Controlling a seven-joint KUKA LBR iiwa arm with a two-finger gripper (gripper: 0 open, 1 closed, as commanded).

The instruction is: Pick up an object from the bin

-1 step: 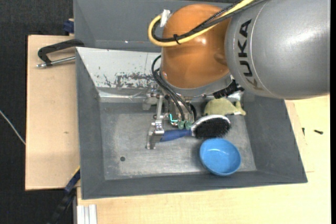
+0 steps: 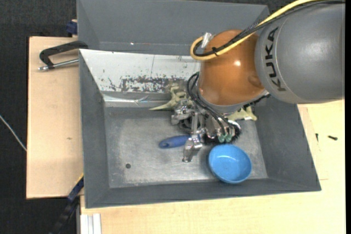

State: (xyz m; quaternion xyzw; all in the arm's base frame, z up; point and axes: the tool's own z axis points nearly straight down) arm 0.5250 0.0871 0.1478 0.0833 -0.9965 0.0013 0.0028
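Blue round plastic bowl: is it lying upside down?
No, the blue round plastic bowl sits with its open hollow facing up.

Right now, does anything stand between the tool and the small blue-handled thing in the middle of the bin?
Nothing visible does. The tool is directly at one end of the blue-handled thing, which lies on the bin floor. The blue bowl lies on the tool's other side, out of the way.

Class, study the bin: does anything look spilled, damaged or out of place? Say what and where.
Nothing is spilled. The blue bowl sits upright at the front, a blue-handled tool lies flat. Only oddity: dark speckled scuffs across the bin's back wall.
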